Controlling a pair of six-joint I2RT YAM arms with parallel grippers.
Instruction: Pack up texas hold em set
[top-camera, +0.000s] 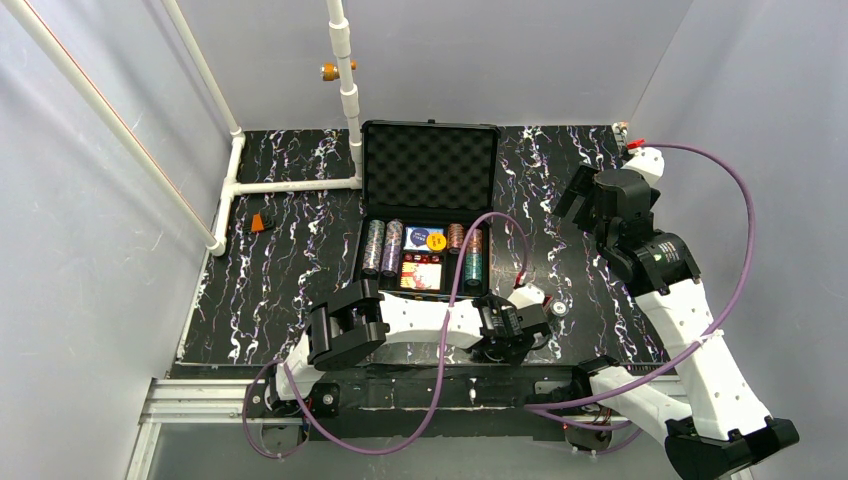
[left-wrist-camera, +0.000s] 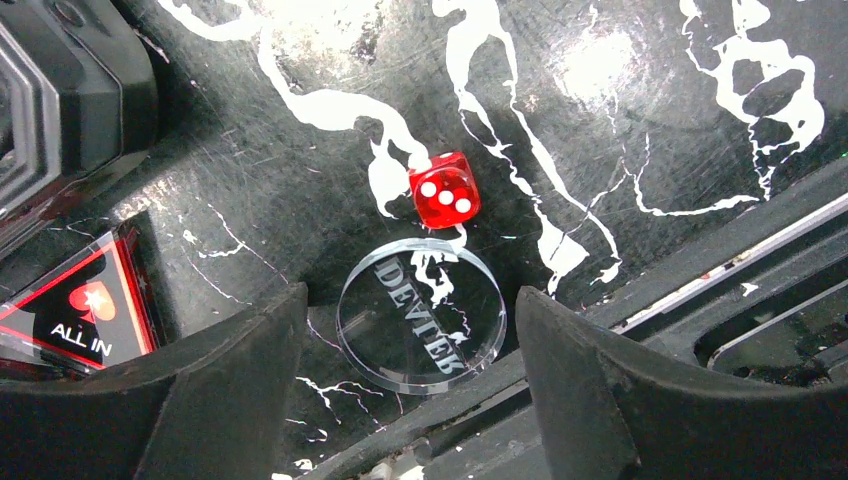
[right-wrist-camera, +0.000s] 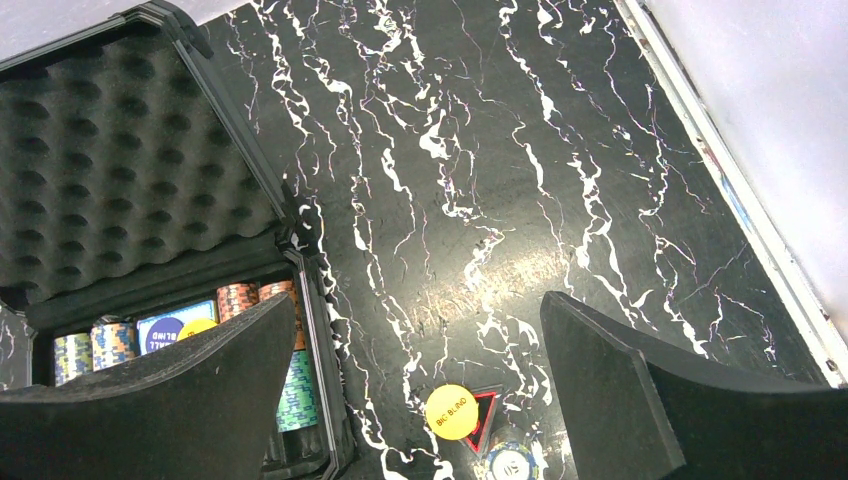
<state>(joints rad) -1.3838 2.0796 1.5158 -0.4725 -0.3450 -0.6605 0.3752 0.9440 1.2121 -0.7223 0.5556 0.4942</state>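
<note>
The black hard case (top-camera: 428, 135) stands open at mid table, its egg-crate foam lid up. Inside are rows of coloured chips (top-camera: 384, 247), card decks (top-camera: 424, 273) and a yellow disc (top-camera: 435, 241). My left gripper (top-camera: 522, 320) is open, low at the table's near edge, right of the case. In the left wrist view its jaws (left-wrist-camera: 412, 295) stand either side of a clear "DEALER" disc (left-wrist-camera: 420, 318), not touching it. A red die (left-wrist-camera: 445, 190) lies just beyond. My right gripper (top-camera: 573, 200) is open and empty, raised right of the case (right-wrist-camera: 150, 180).
A black-and-red "ALL IN" token (left-wrist-camera: 85, 315) lies at left in the left wrist view. A yellow "BIG BLIND" disc (right-wrist-camera: 447, 411), a red-edged triangle (right-wrist-camera: 482, 422) and a loose chip (right-wrist-camera: 512, 462) lie right of the case. A small orange block (top-camera: 262, 222) and white pipes (top-camera: 290, 185) are at left.
</note>
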